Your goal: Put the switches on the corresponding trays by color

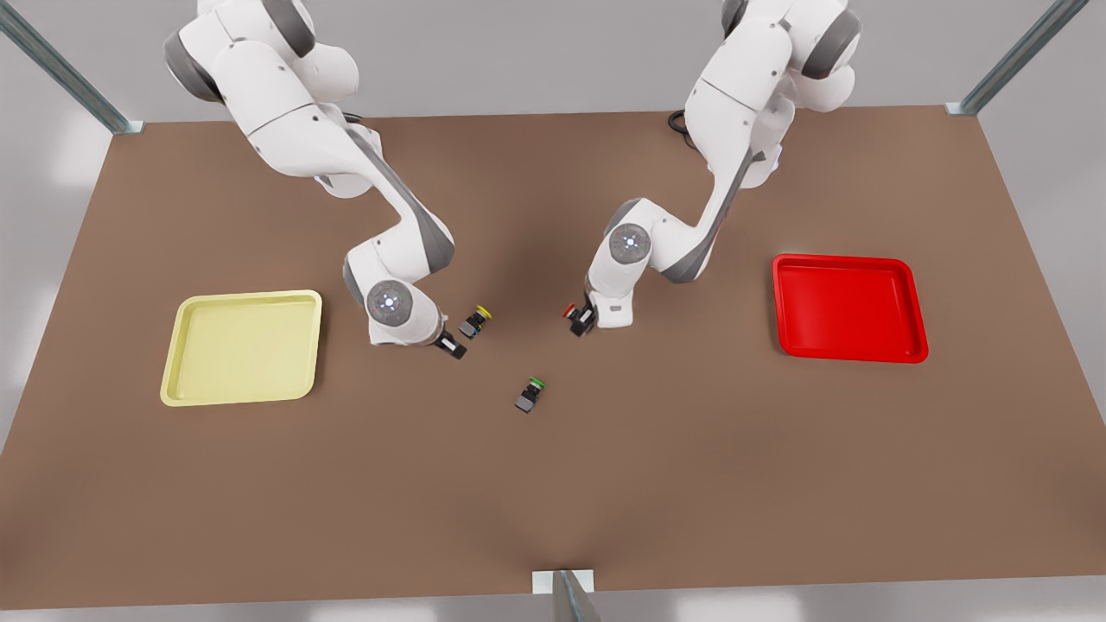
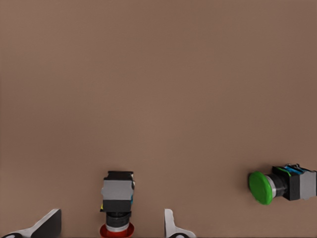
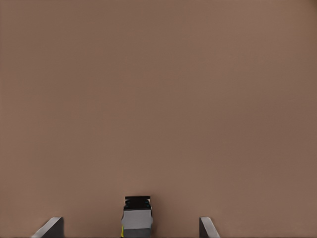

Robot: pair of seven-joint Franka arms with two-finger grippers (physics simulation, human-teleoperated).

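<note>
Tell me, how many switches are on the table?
3, all lying on the table between the trays: yellow switch by the right gripper, red switch at the left gripper, green switch alone, nearer the camera.

Brown matte desk (image 1: 553, 484) spanning nearly the whole front view. Grey metal frame posts at the far corners (image 1: 60, 69) (image 1: 1020, 56), another at the near edge's middle (image 1: 570, 596). Pale grey surround beyond, with soft light patches. Even, diffuse lighting; faint shadows mid-desk.
</note>
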